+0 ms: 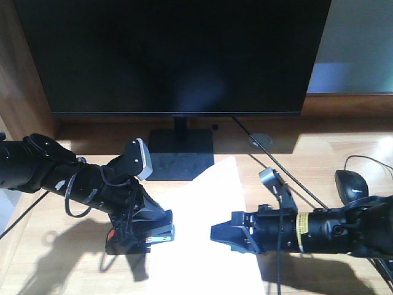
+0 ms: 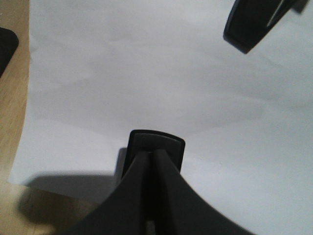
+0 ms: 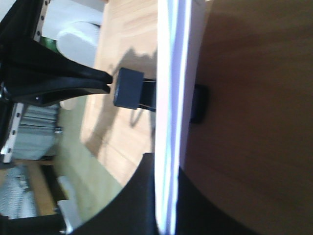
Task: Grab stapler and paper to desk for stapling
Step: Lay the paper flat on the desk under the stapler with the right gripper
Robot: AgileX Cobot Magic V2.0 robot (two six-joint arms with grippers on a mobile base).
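The white paper lies on the pale wood desk in front of the monitor. My left gripper is shut on the black stapler, whose orange-red rear patch faces left. In the left wrist view the jaws clamp the stapler's nose, which sits over the sheet's left edge. My right gripper is shut on the paper's right part. The right wrist view shows the sheet edge-on between the jaws, with the stapler at its far edge.
A large black monitor on a square stand fills the back. A round cable grommet and a black mouse with its cable lie at the right. The desk's left edge is close to my left arm.
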